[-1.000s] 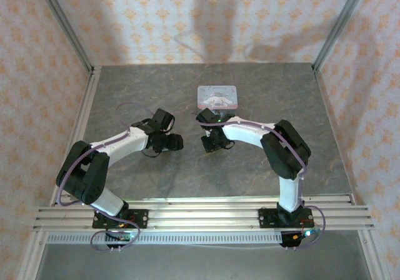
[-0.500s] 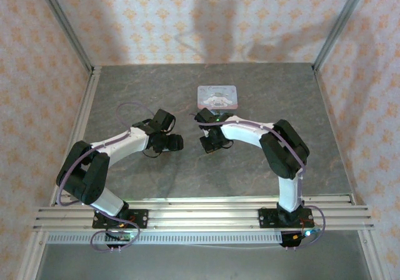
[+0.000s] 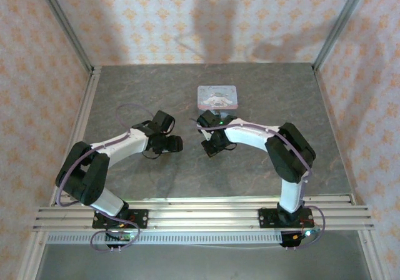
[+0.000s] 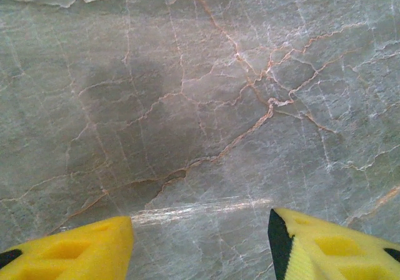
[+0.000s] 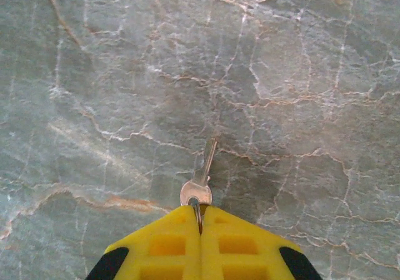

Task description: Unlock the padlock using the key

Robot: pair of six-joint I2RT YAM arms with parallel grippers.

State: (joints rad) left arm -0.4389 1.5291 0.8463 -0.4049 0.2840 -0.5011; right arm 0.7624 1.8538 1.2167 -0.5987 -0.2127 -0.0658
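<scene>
Right gripper fully closed on the ring of the small silver metal key, blade poking straight ahead over the grey marbled table, probably for keyhole insertion; left gripper half open, empty, free to assist.

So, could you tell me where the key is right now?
In the right wrist view, the key is held at its head end in the shut right gripper, blade pointing away over the marble table.

We see a shiny silver metal key, matt yellow plastic fingers and a smooth, veined stone-look table with a faint sheen.
</scene>
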